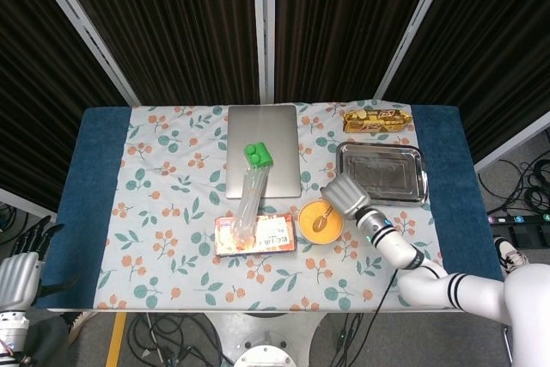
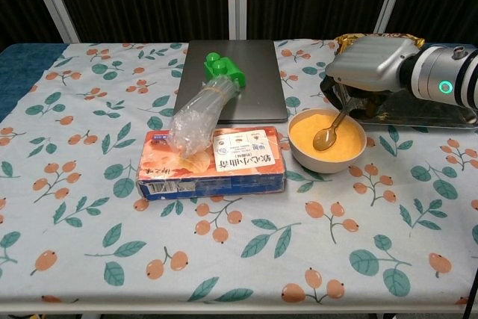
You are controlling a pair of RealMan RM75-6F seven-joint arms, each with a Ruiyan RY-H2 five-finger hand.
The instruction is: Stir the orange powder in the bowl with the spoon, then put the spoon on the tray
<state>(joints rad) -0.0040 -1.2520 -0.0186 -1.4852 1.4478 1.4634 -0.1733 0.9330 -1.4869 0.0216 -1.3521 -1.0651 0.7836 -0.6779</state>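
Right hand point(image 2: 370, 65) fingers point(image 2: 345, 96) pinch the spoon point(image 2: 331, 130) handle; its scoop rests in the orange powder point(image 2: 340, 141) of the bowl point(image 2: 326, 158) below them. Tray point(image 1: 419, 180) lies just beyond. Left hand point(image 1: 17, 274), fingers spread, hangs off the bench point(image 1: 94, 212).

Dark pleated curtains point(image 1: 172, 23) with white posts point(image 1: 82, 32) behind the table point(image 1: 103, 178).
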